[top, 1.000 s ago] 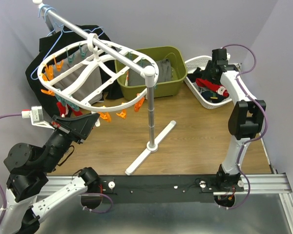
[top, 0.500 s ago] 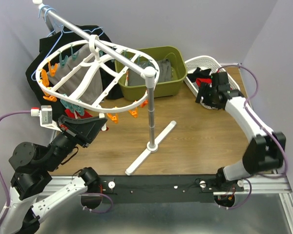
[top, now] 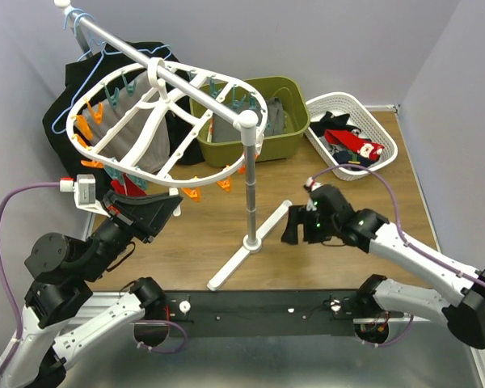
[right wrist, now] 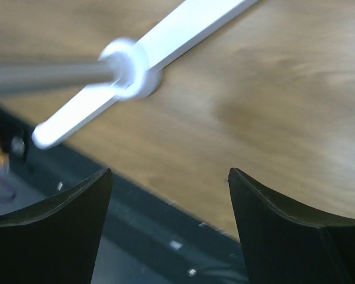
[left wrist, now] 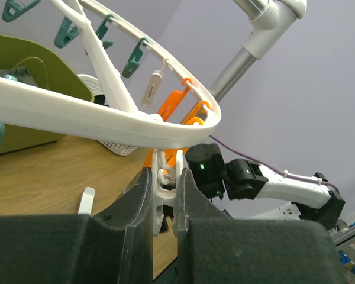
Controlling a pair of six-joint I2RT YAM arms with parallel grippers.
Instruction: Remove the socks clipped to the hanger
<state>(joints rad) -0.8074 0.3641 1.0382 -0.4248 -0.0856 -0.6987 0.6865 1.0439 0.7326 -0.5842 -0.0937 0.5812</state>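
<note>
The hanger (top: 158, 121), a white oval lattice frame ringed with orange and teal pegs, hangs from the rail. My left gripper (top: 171, 204) is under its near rim. In the left wrist view the gripper (left wrist: 164, 190) is shut on a white peg (left wrist: 160, 177) that hangs from the rim (left wrist: 106, 121). A red sock (top: 129, 186) shows below the rim beside the gripper. More socks (top: 354, 145), red and dark, lie in the white basket. My right gripper (top: 293, 226) is open and empty, low over the floor by the stand's foot; its wrist view (right wrist: 168, 231) shows the floor and the stand.
A grey stand pole (top: 249, 186) with a cross foot (top: 263, 233) rises mid-floor. A green bin (top: 287, 129) and a white basket (top: 388, 145) stand at the back right. A black garment (top: 65, 109) and a grey cloth (top: 133, 137) hang behind the hanger.
My right arm has swung from the white basket down to the floor by the stand's foot. The hanger has tilted and turned, and my left gripper has shifted slightly under its rim.
</note>
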